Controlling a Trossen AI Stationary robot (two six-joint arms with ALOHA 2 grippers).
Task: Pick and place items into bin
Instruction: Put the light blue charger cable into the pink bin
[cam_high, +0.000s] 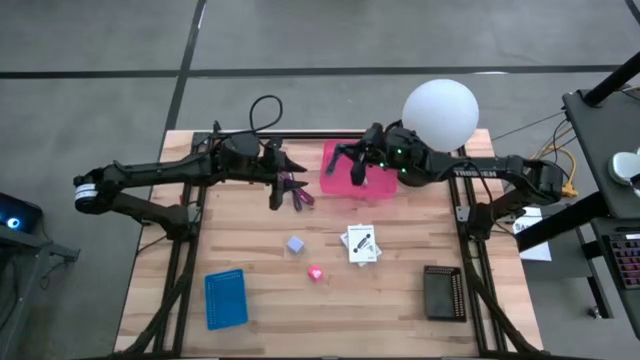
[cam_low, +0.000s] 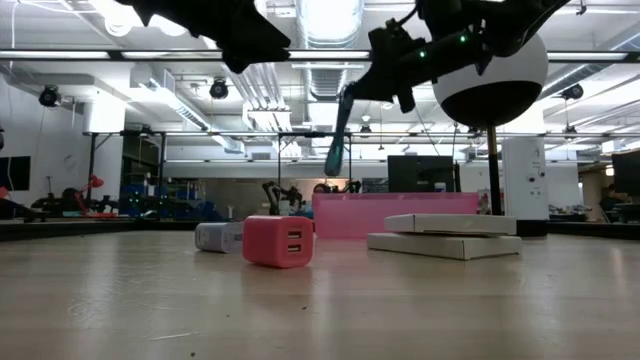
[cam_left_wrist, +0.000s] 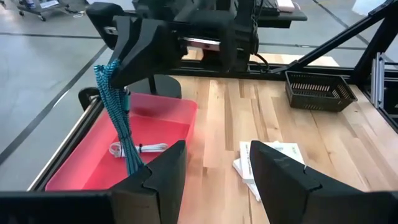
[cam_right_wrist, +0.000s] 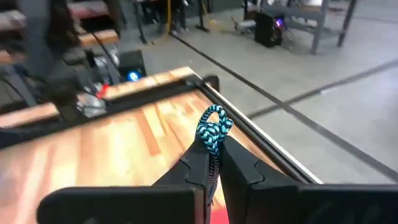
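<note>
- Three containers on the wooden table (cam_high: 400, 300): one pink bin (cam_high: 375, 186) at the far edge, one black mesh basket (cam_high: 444, 292) near the front right corner, one blue basket.
- Inside the pink bin: one coiled white cable (cam_left_wrist: 140, 148) lying on the floor of it. Can't make out anything else in there.
- Black basket contents: can't tell from any angle.
- One teal braided cord (cam_left_wrist: 118, 106), pinched in the right gripper (cam_high: 352, 165) and dangling over the bin with its lower end still above the rim. Fingers clamped tight on it in the right wrist view.
- One purple cord (cam_high: 297, 195), on the table just left of the bin, right by the left gripper (cam_high: 288, 170). Can't tell if touching.
- Left gripper fingers (cam_left_wrist: 158, 171) spread apart, nothing between them.
- One lavender cube (cam_high: 295, 243), mid-table, well clear of the bin.
- One tiny pink piece (cam_high: 314, 272), just in front of the cube and slightly to the right, looks like a little plug block in the low view.
- White card with black print (cam_high: 361, 244), right of the cube. Looks like two flat pieces stacked slightly askew from the low view.
- Blue perforated basket is at the front left.
- One big white ball (cam_high: 440, 112), on a pole behind the right arm.
</note>
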